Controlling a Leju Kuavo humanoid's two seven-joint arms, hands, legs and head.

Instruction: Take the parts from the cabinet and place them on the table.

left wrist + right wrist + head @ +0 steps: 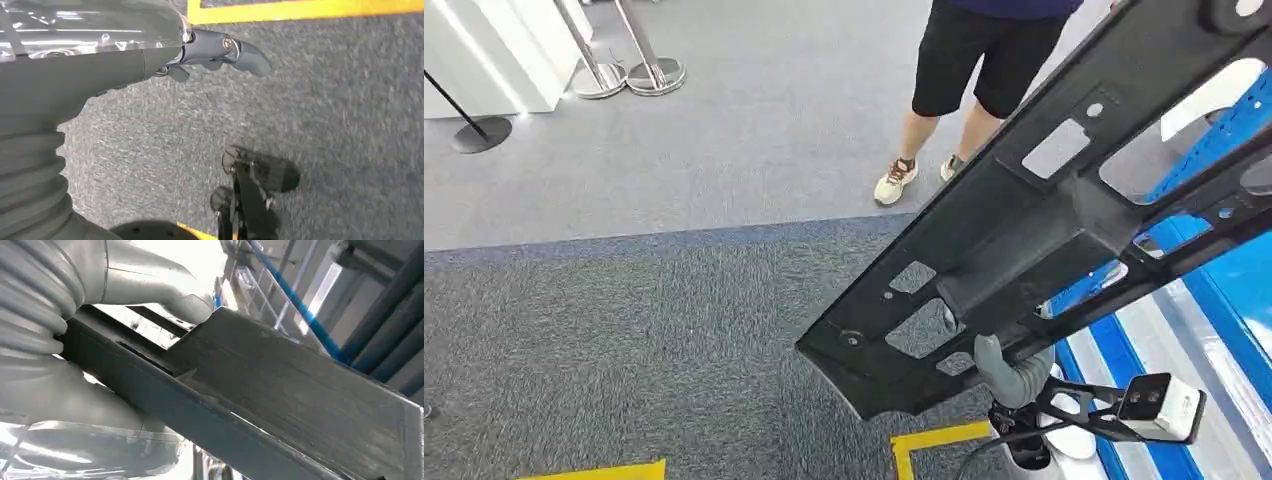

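The right robot hand (pixel 1009 365) is gripping a long black panel (pixel 1034 230) from below near its lower end, thumb curling up over the edge. The panel is slanting up and across toward the blue cabinet (pixel 1224 270), held in the air above the grey carpet (pixel 624 320). The left robot hand (pixel 220 52) is hanging over the carpet, fingers loosely spread and holding nothing. A person (pixel 974 70) is standing nearby.

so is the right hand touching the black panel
Touching. The right wrist view shows the right hand wrapped around the black panel, thumb pressed on its edge.
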